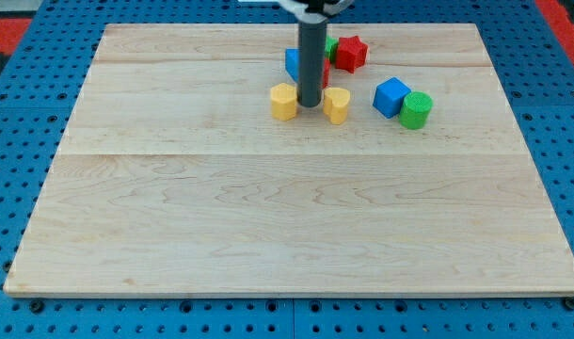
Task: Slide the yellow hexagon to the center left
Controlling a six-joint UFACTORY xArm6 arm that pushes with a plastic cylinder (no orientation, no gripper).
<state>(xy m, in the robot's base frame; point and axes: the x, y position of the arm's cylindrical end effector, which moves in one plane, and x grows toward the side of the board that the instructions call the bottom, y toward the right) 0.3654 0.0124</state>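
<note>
Now, tip (pixel 309 104): between the two yellow blocks, upper centre of frame.
Yellow hexagon (pixel 283 101): just left of tip, on bench (pixel 268 217).
Yellow heart (pixel 337 104): just right.
Fingers: none, bare rod.

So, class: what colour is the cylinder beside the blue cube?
Green cylinder, clearest in the camera view.

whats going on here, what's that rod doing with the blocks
A robot arm ending in a dark rod is pushing blocks around a wooden board. My tip sits near the view's top, between two yellow blocks: the yellow hexagon just to its left and a yellow heart-like block just to its right. A blue block, a red star and a bit of green are behind the rod. A blue cube and green cylinder are further right. The hexagon is not yet at the center left.
</note>
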